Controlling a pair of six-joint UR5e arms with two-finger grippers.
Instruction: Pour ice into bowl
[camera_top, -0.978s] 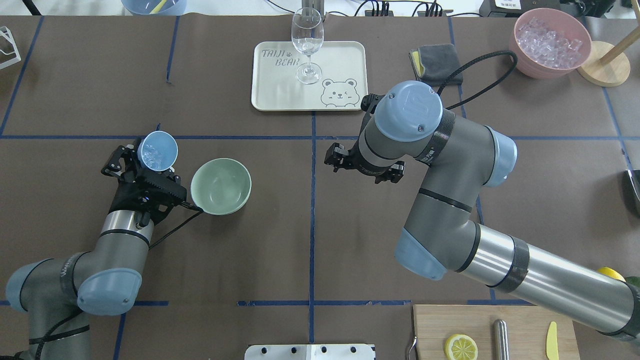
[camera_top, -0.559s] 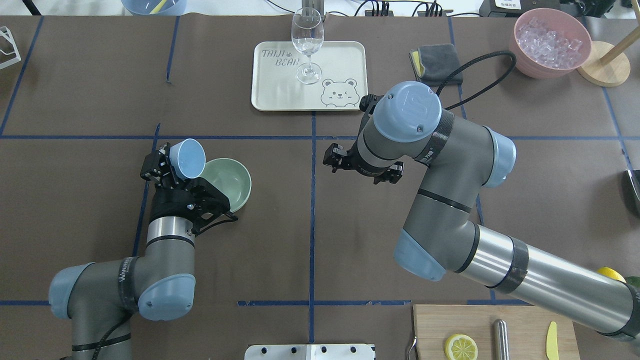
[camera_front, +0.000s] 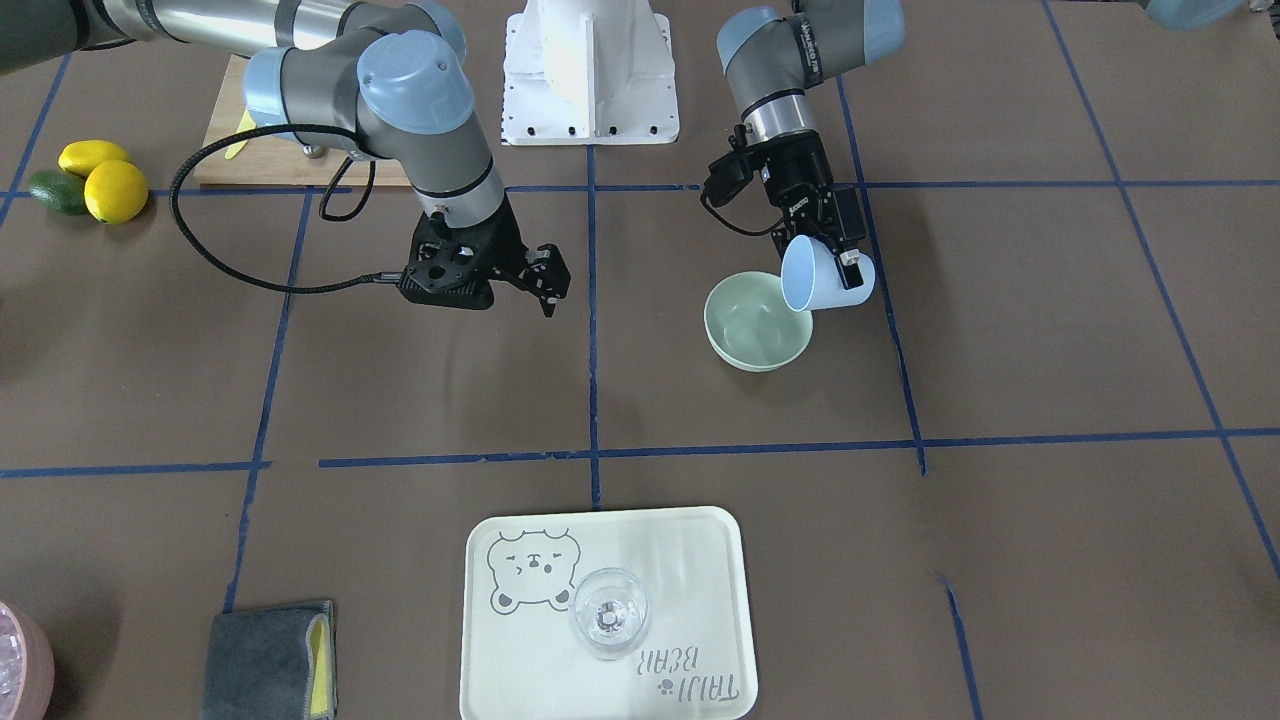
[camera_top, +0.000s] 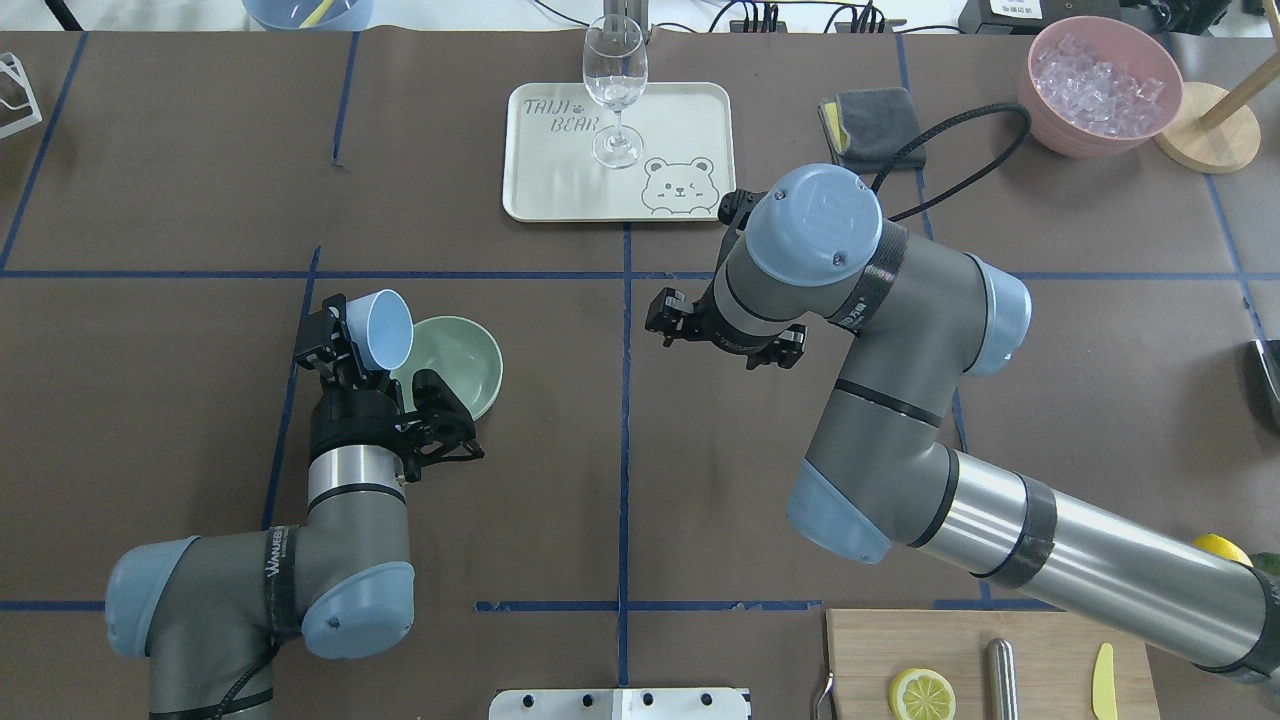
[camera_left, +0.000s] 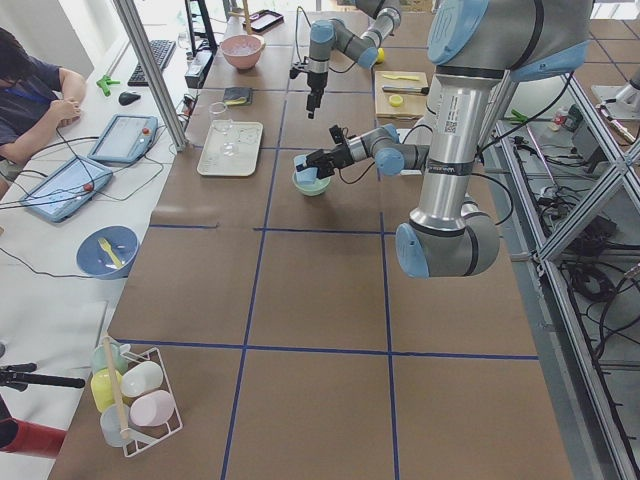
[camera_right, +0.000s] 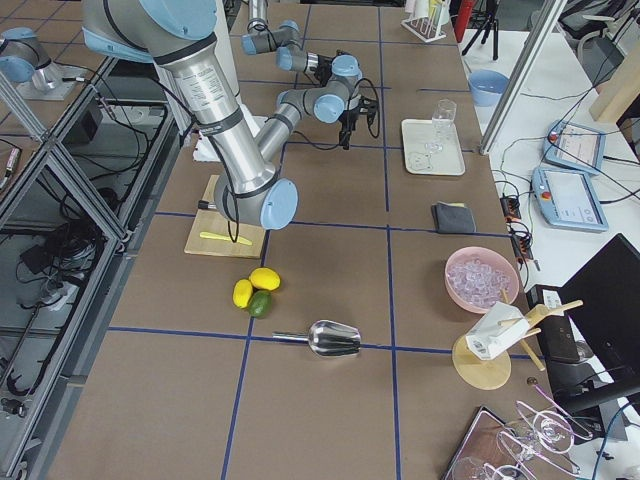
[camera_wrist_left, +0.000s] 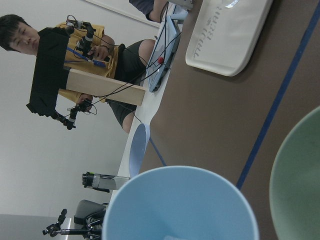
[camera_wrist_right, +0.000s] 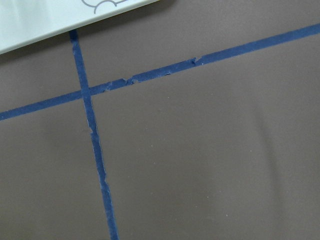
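Note:
My left gripper (camera_top: 352, 338) is shut on the light blue cup (camera_top: 380, 326). It holds the cup tipped on its side, mouth toward the mint-green bowl (camera_top: 462, 362), over the bowl's left rim. In the front view the cup (camera_front: 825, 278) hangs at the edge of the bowl (camera_front: 752, 325), and no ice shows in the bowl. The left wrist view looks into the cup (camera_wrist_left: 180, 205) with the bowl's rim (camera_wrist_left: 295, 185) beside it. I cannot make out ice in the cup. My right gripper (camera_front: 548, 283) is open and empty, low over the table's middle.
A cream tray (camera_top: 560, 170) with a wine glass (camera_top: 614, 80) stands at the back centre. A grey cloth (camera_top: 872, 125) and a pink bowl of ice (camera_top: 1100, 85) sit at the back right. A cutting board (camera_top: 1040, 640) with a lemon slice (camera_top: 921, 693) lies at the front right.
My left arm has carried the blue cup right to the green bowl and tipped its mouth toward the bowl. The right arm has barely moved.

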